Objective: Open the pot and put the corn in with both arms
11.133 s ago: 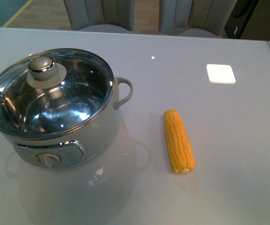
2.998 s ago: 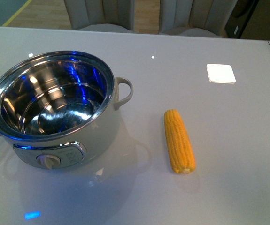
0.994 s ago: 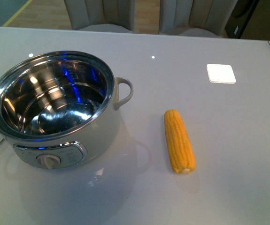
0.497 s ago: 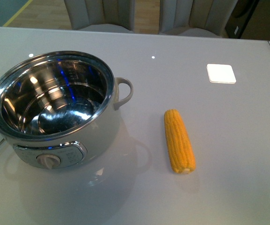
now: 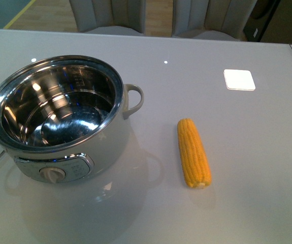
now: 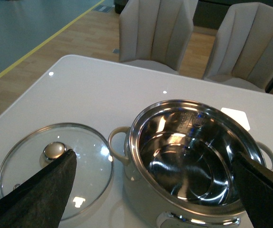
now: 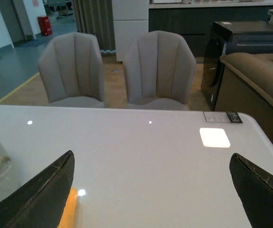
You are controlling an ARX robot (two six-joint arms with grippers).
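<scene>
My left gripper [image 6: 153,153] hangs above the large round white electric pot [image 5: 110,147] with a steel bowl, jaws spread wide, holding nothing. The round glass lid [image 6: 86,152] lies flat beneath one finger. My right gripper [image 7: 151,154] hovers equally wide. The yellow-orange corn cob [image 5: 193,152] lies below one finger, apart from the pot.

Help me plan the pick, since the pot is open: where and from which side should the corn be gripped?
Probably mid-length, from straight above, closing across its width: the corn lies flat on the table, lengthwise roughly away from the robot, both long sides free.
</scene>
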